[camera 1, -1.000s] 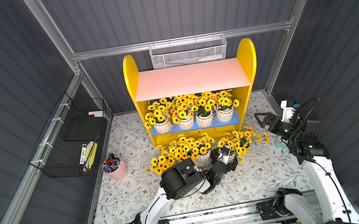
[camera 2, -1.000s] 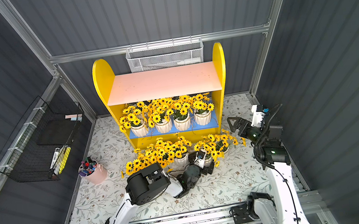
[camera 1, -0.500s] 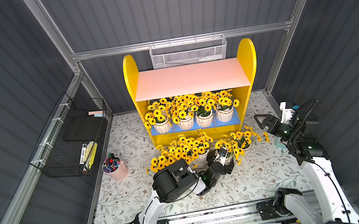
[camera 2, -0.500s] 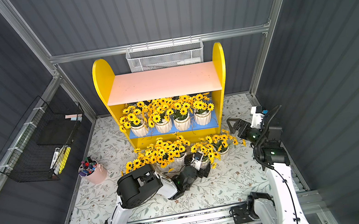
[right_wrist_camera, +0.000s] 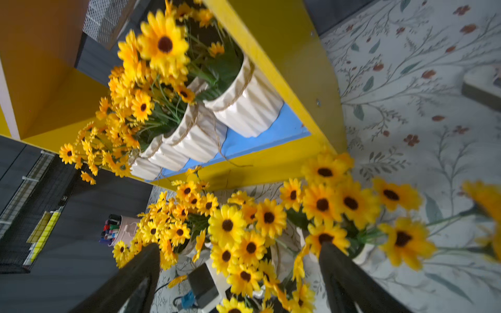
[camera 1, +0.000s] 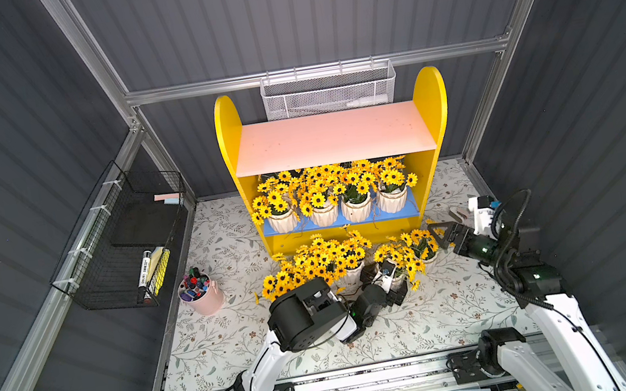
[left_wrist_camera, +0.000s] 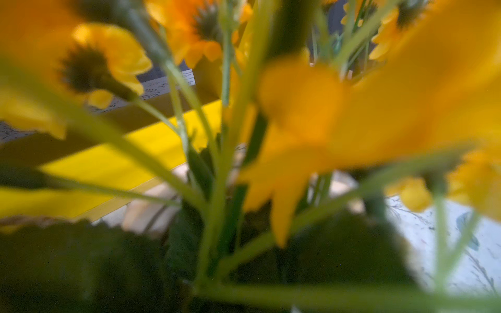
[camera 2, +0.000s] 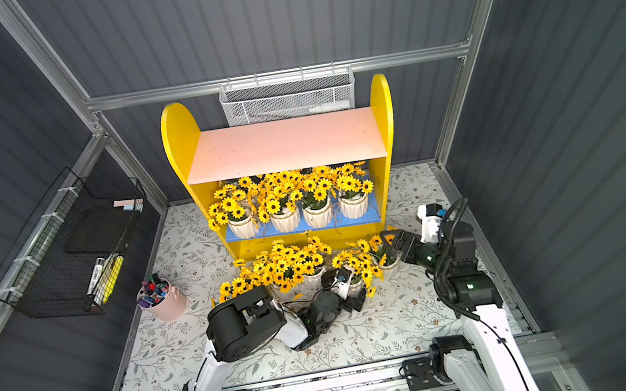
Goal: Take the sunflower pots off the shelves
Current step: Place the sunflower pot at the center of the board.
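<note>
The yellow shelves (camera 1: 229, 141) have a bare pink upper board. Several sunflower pots (camera 1: 357, 209) stand in a row on the blue lower board (camera 1: 410, 211), also seen in the right wrist view (right_wrist_camera: 244, 108). More sunflower pots (camera 1: 350, 275) stand on the floor in front. My left gripper (camera 1: 394, 285) reaches low under one bunch (camera 1: 396, 255) and is open at that pot. Blurred stems fill the left wrist view and hide its jaws. My right gripper (camera 1: 438, 236) is open, just right of the rightmost floor pot (camera 1: 429, 260), with flowers beyond its fingertips (right_wrist_camera: 333, 268).
A pink cup of markers (camera 1: 202, 295) stands at the left on the floral mat (camera 1: 239, 333). A black wire basket (camera 1: 122, 250) hangs on the left wall and a white mesh basket (camera 1: 329, 91) behind the shelves. A small grey object (camera 1: 459, 214) lies by the right arm.
My left gripper slid one floor pot a little to the left, away from the rightmost pot, then stopped. The right arm has moved left and down.
</note>
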You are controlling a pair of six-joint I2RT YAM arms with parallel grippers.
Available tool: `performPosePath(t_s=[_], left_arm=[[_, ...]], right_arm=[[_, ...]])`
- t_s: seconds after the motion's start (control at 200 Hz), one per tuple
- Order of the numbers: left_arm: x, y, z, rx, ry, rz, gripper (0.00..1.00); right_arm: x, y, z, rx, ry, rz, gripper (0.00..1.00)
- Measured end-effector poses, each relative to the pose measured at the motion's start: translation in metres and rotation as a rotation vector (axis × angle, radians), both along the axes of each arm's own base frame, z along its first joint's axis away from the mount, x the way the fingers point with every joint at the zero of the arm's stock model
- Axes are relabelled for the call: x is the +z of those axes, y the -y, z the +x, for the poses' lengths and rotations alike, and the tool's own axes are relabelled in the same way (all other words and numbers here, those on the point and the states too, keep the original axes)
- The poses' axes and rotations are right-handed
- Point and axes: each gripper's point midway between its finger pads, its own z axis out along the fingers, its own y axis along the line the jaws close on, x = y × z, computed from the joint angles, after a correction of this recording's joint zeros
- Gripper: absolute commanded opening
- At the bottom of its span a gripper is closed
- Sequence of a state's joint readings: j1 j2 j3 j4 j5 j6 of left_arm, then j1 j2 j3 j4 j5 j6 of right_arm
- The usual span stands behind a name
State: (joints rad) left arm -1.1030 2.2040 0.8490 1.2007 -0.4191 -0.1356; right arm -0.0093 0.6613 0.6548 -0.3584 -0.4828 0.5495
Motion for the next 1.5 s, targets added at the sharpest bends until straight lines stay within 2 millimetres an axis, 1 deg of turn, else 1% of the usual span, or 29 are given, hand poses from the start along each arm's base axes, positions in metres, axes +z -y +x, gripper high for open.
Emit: performPosePath(t_s=[0.065,0.125,0.195,0.25,0.335,0.505,0.63,0.69,0.725,0.775,0.865,0.94,1.026,1.101,1.171,1.276,1.501], left_arm=[[0.0,0.0,0.001,0.002,0.005,0.0,0.99],[0.0,-0.001,0.003,0.007,0.009,-0.008,0.99],[-0.001,-0.002,0.005,0.01,0.012,-0.017,0.99],[-0.001,-0.001,0.006,0.008,0.013,-0.022,0.99],[-0.001,0.0,0.006,0.005,0.012,-0.031,0.99],[-0.001,0.0,0.007,0.004,0.007,-0.036,1.0],[-0.001,0.0,0.007,0.001,-0.002,-0.045,1.0],[-0.001,0.0,0.007,-0.002,-0.006,-0.049,0.99],[-0.001,0.001,0.007,-0.003,-0.008,-0.051,0.99],[-0.001,0.001,0.008,-0.003,-0.012,-0.054,0.99],[-0.001,0.001,0.008,-0.006,-0.019,-0.058,0.99],[-0.002,0.001,0.008,-0.007,-0.023,-0.058,0.99],[-0.003,0.002,0.008,-0.008,-0.026,-0.054,0.99],[-0.004,0.002,0.008,-0.009,-0.028,-0.052,0.99],[-0.004,0.002,0.008,-0.009,-0.03,-0.054,0.99],[-0.006,0.002,0.008,-0.009,-0.033,-0.049,0.99],[-0.006,0.002,0.007,-0.009,-0.036,-0.051,0.99]], right_arm=[[-0.011,-0.004,-0.015,0.0,-0.028,-0.006,0.82],[-0.017,-0.007,-0.027,-0.003,-0.051,-0.004,0.76],[-0.022,-0.011,-0.036,0.003,-0.067,0.0,0.72],[-0.03,-0.015,-0.042,0.018,-0.093,0.004,0.69],[-0.048,-0.024,-0.05,0.05,-0.156,0.005,0.62],[-0.092,-0.042,-0.068,0.116,-0.273,0.01,0.59],[-0.12,-0.053,-0.076,0.149,-0.314,0.03,0.57],[-0.132,-0.059,-0.078,0.163,-0.32,0.044,0.53],[-0.14,-0.061,-0.079,0.167,-0.325,0.049,0.52],[-0.151,-0.062,-0.079,0.16,-0.337,0.053,0.52],[-0.164,-0.06,-0.074,0.123,-0.339,0.066,0.52],[-0.168,-0.057,-0.069,0.092,-0.328,0.069,0.53],[-0.164,-0.056,-0.06,0.066,-0.302,0.069,0.54],[-0.163,-0.057,-0.053,0.057,-0.297,0.069,0.54],[-0.167,-0.059,-0.049,0.056,-0.309,0.062,0.54],[-0.171,-0.063,-0.047,0.062,-0.326,0.049,0.57],[-0.163,-0.073,-0.037,0.08,-0.293,0.05,0.63]])
